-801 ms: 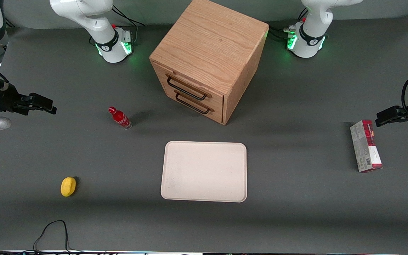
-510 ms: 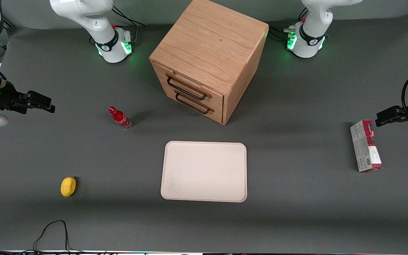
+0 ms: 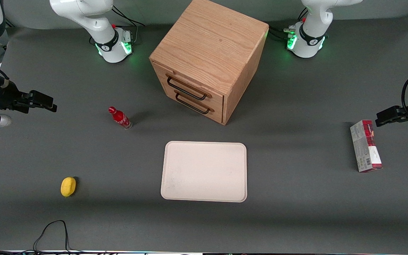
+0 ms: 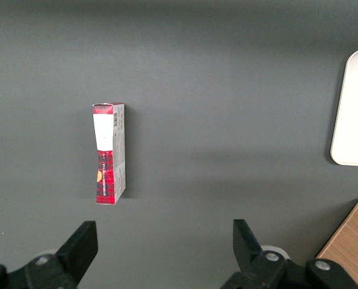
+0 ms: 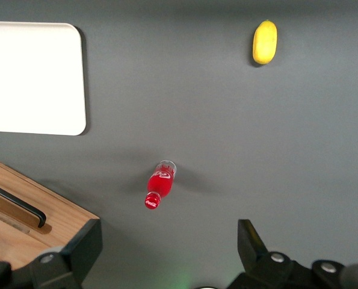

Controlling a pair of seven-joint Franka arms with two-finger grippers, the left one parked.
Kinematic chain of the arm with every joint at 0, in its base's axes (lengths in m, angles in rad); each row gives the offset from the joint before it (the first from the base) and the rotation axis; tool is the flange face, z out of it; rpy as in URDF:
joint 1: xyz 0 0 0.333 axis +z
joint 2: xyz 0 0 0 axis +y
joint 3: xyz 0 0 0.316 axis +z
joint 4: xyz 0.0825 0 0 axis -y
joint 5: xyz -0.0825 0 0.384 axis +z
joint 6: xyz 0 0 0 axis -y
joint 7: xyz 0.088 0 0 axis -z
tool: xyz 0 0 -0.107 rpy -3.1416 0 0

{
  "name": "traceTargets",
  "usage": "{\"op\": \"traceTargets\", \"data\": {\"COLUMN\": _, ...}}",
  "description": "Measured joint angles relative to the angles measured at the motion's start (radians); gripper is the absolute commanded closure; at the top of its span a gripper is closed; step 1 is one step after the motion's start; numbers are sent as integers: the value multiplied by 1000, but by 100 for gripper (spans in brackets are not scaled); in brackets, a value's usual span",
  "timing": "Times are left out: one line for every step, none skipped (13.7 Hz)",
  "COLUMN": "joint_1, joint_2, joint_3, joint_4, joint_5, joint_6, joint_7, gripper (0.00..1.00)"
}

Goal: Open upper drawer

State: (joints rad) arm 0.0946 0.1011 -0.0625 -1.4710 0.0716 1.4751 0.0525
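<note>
upper drawer (image 3: 190, 86) closed, gripper (image 3: 50, 105) released (fingers apart) — high above table, well apart from cabinet (image 3: 209, 46)

Dark grey matte table (image 3: 296, 212) under even overhead light, soft shadow bands across it, black cable (image 3: 50, 232) looping at its near edge, green glow by the bases.

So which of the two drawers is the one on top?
The upper drawer, whose black handle sits just under the cabinet top. The gripper waits toward the working arm's end, open.
</note>
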Motion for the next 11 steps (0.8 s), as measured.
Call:
{"op": "traceTargets", "data": {"joint_1": 0, "joint_2": 4, "joint_3": 3, "joint_4": -1, "joint_5": 5, "joint_6": 0, "joint_7": 0, "gripper": 0}}
{"op": "traceTargets", "data": {"joint_1": 1, "joint_2": 9, "joint_3": 6, "joint_4": -2, "joint_5": 16, "joint_6": 0, "joint_7": 0, "gripper": 0}}
{"op": "traceTargets", "data": {"joint_1": 3, "joint_2": 13, "joint_3": 12, "joint_4": -2, "joint_5": 29, "joint_6": 0, "joint_7": -2, "gripper": 0}}
{"op": "traceTargets", "data": {"joint_1": 12, "joint_2": 14, "joint_3": 20, "joint_4": -2, "joint_5": 37, "joint_6": 1, "joint_7": -3, "gripper": 0}}
{"op": "traceTargets", "data": {"joint_1": 32, "joint_2": 15, "joint_3": 25, "joint_4": -1, "joint_5": 40, "joint_6": 3, "joint_7": -3, "gripper": 0}}
{"op": "traceTargets", "data": {"joint_1": 60, "joint_2": 20, "joint_3": 28, "joint_4": 3, "joint_5": 40, "joint_6": 6, "joint_7": -3, "gripper": 0}}
{"op": "traceTargets", "data": {"joint_1": 91, "joint_2": 29, "joint_3": 29, "joint_4": 9, "joint_5": 40, "joint_6": 11, "joint_7": -3, "gripper": 0}}
{"op": "traceTargets", "data": {"joint_1": 118, "joint_2": 44, "joint_3": 30, "joint_4": 17, "joint_5": 40, "joint_6": 15, "joint_7": -2, "gripper": 0}}
{"op": "traceTargets", "data": {"joint_1": 138, "joint_2": 63, "joint_3": 31, "joint_4": 25, "joint_5": 40, "joint_6": 16, "joint_7": -1, "gripper": 0}}
{"op": "traceTargets", "data": {"joint_1": 155, "joint_2": 82, "joint_3": 32, "joint_4": 33, "joint_5": 40, "joint_6": 21, "joint_7": -1, "gripper": 0}}
{"op": "traceTargets", "data": {"joint_1": 172, "joint_2": 98, "joint_3": 32, "joint_4": 38, "joint_5": 40, "joint_6": 38, "joint_7": -1, "gripper": 0}}
